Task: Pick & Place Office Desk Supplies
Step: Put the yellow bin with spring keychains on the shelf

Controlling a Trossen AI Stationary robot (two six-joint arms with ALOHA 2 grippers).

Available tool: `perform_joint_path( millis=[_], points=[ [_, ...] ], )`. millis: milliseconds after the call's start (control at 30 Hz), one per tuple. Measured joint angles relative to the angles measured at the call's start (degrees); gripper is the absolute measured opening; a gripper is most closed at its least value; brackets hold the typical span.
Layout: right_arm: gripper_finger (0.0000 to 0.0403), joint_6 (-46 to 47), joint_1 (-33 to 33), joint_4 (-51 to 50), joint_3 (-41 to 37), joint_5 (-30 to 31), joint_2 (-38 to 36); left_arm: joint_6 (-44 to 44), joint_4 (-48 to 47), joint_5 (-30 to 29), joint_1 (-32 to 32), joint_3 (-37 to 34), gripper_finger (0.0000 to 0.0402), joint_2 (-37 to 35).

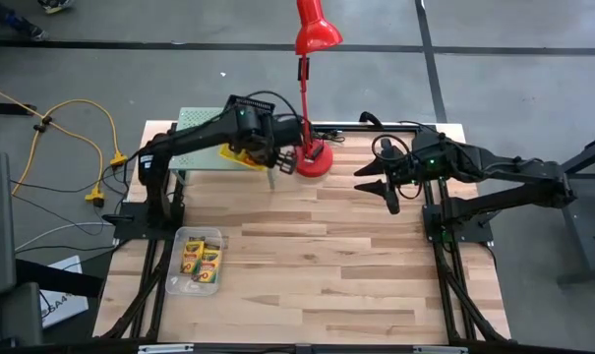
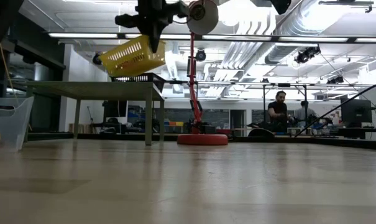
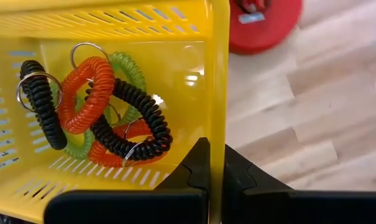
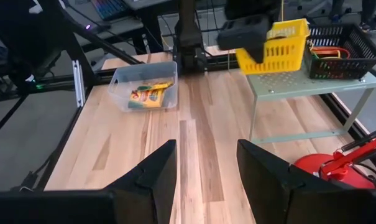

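Left gripper (image 3: 216, 168) pinches tilted yellow bin (image 3: 113, 37) aloft; right gripper (image 4: 206, 168) gapes

Yellow bin (image 3: 132, 25): fills most of the view, slotted walls, seemingly tilted.
Coiled loops (image 3: 100, 115): orange, green and black, tangled in the bin, several with metal rings.
Left hand (image 3: 214, 171): fingers pinched together on the bin's wall.
Desk (image 3: 299, 118): pale wood planks.
Red lamp base (image 3: 265, 22): on the desk, just beyond the bin.

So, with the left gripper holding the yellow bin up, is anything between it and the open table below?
Partly. The yellow bin, pinched at its wall by the left gripper, hangs over the light-green rack's edge, the red lamp base beside it; beyond them nothing visible blocks.
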Motion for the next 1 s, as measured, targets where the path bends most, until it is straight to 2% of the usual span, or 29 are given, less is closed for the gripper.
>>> perform_joint_path(
  millis=[233, 400, 600, 1000],
  points=[
    [0.0155, -0.21, 0.00, -0.37, 0.00, -0.02, 0.00, -1.19, 0.00, 0.03, 2.22, 0.00, 0.0000, 0.40],
    [0.0155, -0.21, 0.00, -0.84, 0.00, -0.02, 0.00, -0.70, 0.02, 2.00, 2.43, -0.04, 0.0000, 3.17],
    [0.0155, -0.17, 0.00, -1.05, 0.00, -0.04, 0.01, 1.11, 0.11, 0.63, 3.35, -0.09, 0.0000, 6.79],
    [0.0155, -0.10, 0.00, -2.26, 0.00, -0.08, 0.02, -0.16, -0.01, -0.53, 6.36, -0.09, 0.0004, 6.99]
  ],
)
